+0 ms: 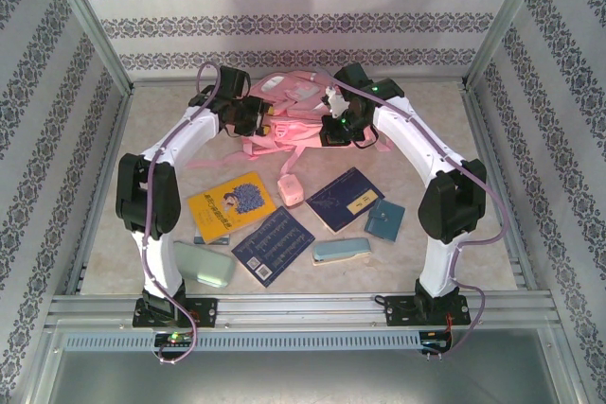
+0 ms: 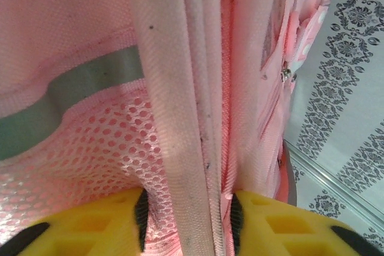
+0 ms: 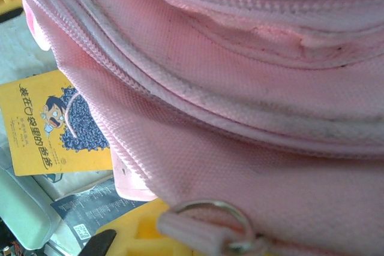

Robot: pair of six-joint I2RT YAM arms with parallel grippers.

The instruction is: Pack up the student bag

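Nothing seems packed yet. Nearest the arms, a green case [image 1: 204, 265], a blue book [image 1: 273, 245] and a grey case [image 1: 341, 251] lie on the worktop [image 1: 492, 234], with a yellow book [image 1: 230, 205] and a navy book [image 1: 345, 199] just beyond. Farther back lies the bag [image 1: 284, 115], both arms reaching onto it. The left gripper [image 2: 186, 226] is partly open, closing on a fold of its strap edge. The right gripper [image 1: 334, 129] sits by a zip ring [image 3: 210, 223]; its jaws are almost shut.

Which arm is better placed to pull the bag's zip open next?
Right, probably: the right hand has a zip pull ring at its finger, while the left hand is still closing on an edge of the student bag.
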